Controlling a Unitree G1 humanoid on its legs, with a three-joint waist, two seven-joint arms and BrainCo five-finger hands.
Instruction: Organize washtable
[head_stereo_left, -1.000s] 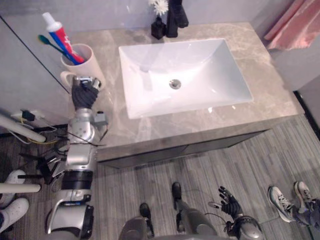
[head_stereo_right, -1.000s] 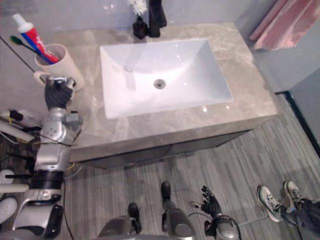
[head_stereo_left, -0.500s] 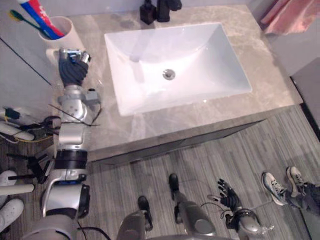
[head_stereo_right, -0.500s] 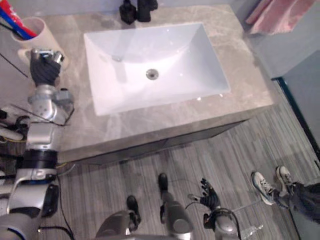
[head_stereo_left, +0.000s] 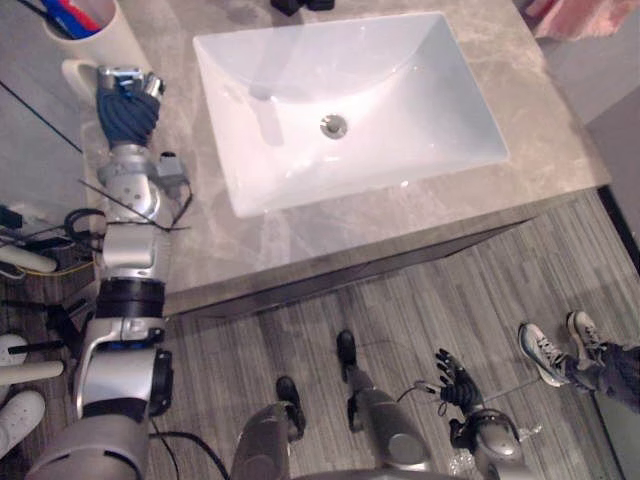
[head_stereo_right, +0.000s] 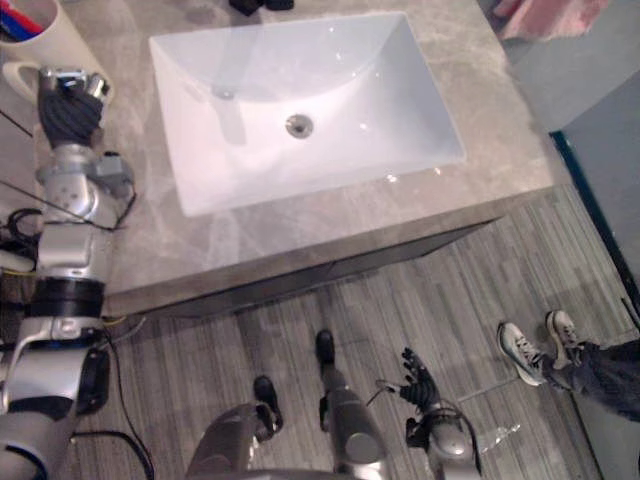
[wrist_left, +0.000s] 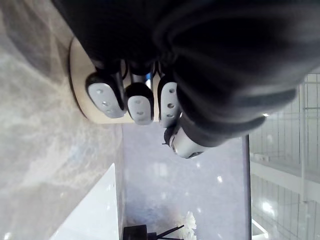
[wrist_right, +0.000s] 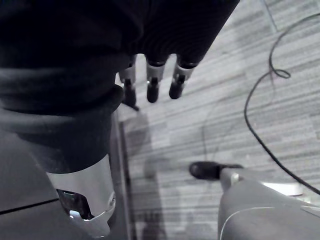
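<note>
- Surveying the left eye view: one cream cup (head_stereo_left: 90, 40) stood upright at the far left corner of the countertop (head_stereo_left: 540, 120), its long axis vertical. Blue and red items (head_stereo_left: 72, 12) stood in it, cut off by the frame edge, so their number could not be told.
- The left hand (head_stereo_left: 125, 100) lay against the cup's near side, beside its one handle (head_stereo_left: 72, 75). The cup lay directly beyond the hand, away from the robot.
- One white basin (head_stereo_left: 400, 110) with one drain (head_stereo_left: 333, 125) sat in the countertop.
- The right hand (head_stereo_left: 455, 385) hung low over the floor (head_stereo_left: 400, 300), well apart from the cup. The left hand was judged by far the nearer for any move of the cup.
- Right eye view: same layout, with one pair of a person's shoes (head_stereo_right: 520, 350) on the floor to the right.
- Left wrist view: the fingers (wrist_left: 140, 105) were curled in and nothing was seen inside the curl. They were up against the cup wall, and the thumb (wrist_left: 185, 142) was clear of it. One white flower (wrist_left: 189, 220) stood in one dark holder (wrist_left: 137, 232).
- Right wrist view: the right hand's fingers (wrist_right: 152, 82) hung straight and relaxed, holding nothing.
</note>
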